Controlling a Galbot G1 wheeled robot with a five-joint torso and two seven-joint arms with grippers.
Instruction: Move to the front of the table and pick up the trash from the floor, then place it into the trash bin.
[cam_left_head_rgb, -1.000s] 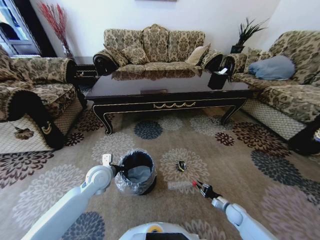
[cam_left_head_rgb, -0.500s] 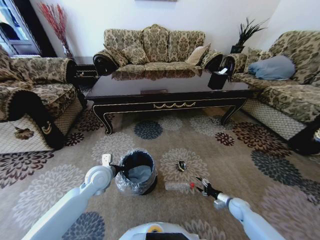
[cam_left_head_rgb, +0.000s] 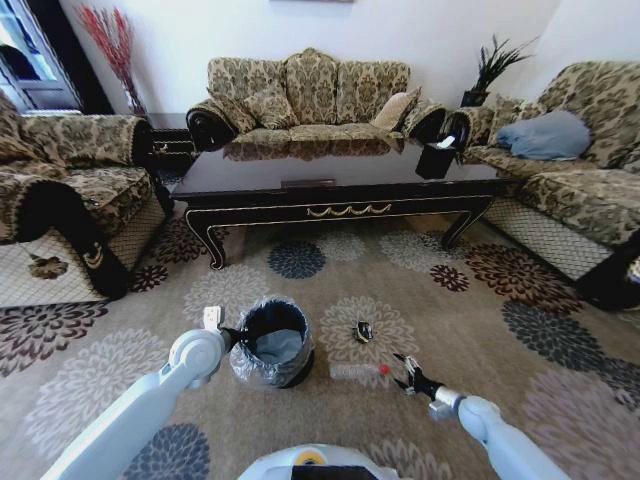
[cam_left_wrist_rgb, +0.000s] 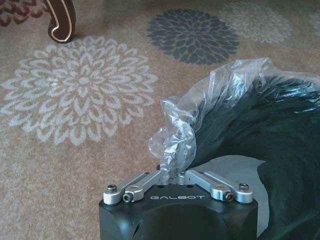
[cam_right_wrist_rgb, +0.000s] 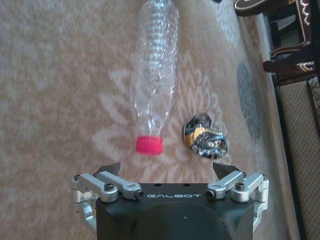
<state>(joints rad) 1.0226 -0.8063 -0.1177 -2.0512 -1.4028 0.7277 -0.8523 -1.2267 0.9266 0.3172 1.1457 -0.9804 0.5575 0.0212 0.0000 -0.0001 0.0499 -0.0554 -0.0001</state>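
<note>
With its fingers spread, the right gripper (cam_right_wrist_rgb: 167, 172) should be centred over the neck of the clear ribbed plastic bottle with a red cap (cam_right_wrist_rgb: 153, 75), lying on the patterned carpet (cam_right_wrist_rgb: 55, 100) beside a crumpled dark wrapper (cam_right_wrist_rgb: 205, 136), while the left gripper (cam_left_wrist_rgb: 176, 176) pinches the clear liner of the round black trash bin (cam_left_head_rgb: 272, 343).

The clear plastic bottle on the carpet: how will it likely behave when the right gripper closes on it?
The bottle looks empty, so probably light. Its thin ribbed wall may buckle when the right gripper closes. Lying on its side, it could roll if nudged.
</note>
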